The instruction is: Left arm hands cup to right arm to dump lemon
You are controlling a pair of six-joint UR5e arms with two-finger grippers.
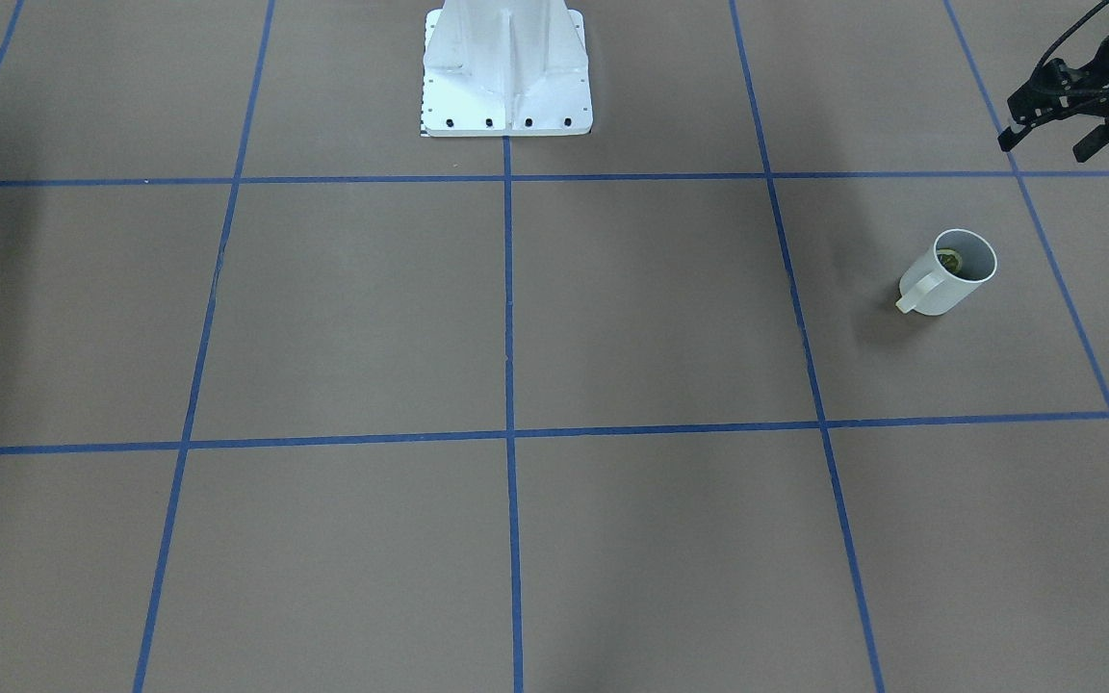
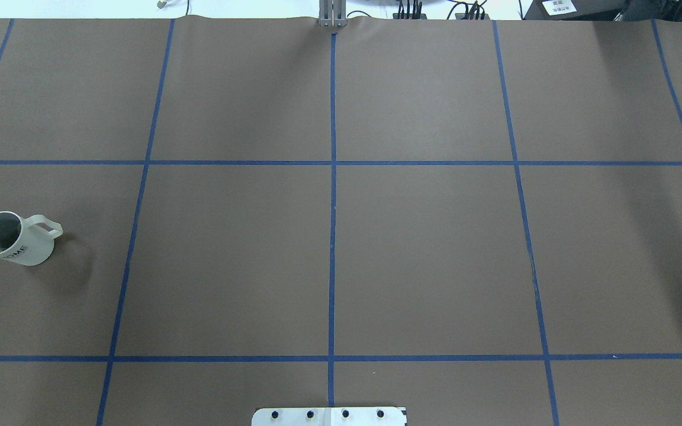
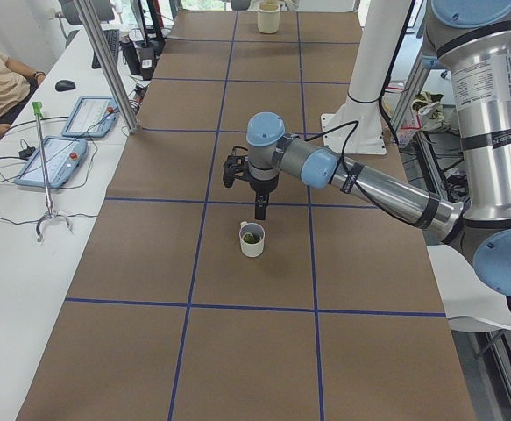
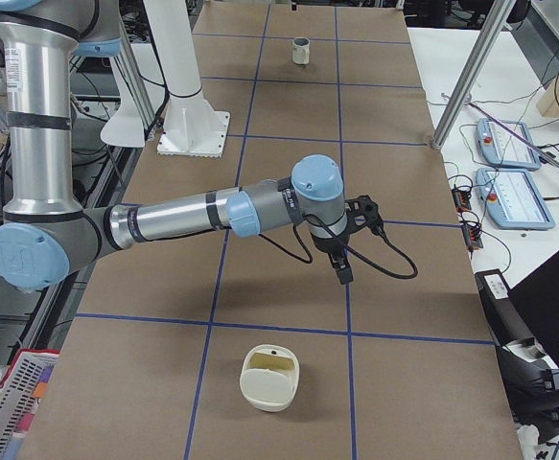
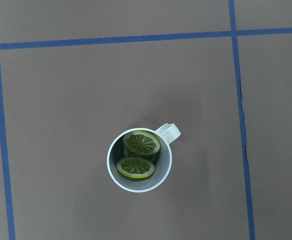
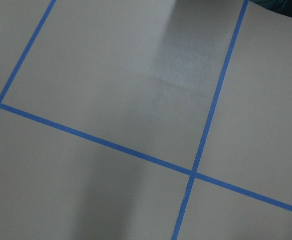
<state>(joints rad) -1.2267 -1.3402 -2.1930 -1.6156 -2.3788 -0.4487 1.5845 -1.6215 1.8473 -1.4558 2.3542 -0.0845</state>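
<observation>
Task unstarted: the white cylindrical loop-handled cup [image 1: 949, 274] stands upright and ungripped on the brown blue-taped table [image 1: 612, 318] at the robot's left, yellow-green lemon slices [image 5: 138, 160] inside; the left hand [image 1: 1047, 147] hangs spread above it, whether the right hand [image 4: 341, 273] is spread cannot be told; grasp, handover and dumping are all outstanding.

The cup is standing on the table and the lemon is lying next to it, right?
Not quite. The cup is standing on the table, but the lemon is inside it, not next to it. The left wrist view looks straight down into the cup and shows the yellow-green slices in there.
</observation>
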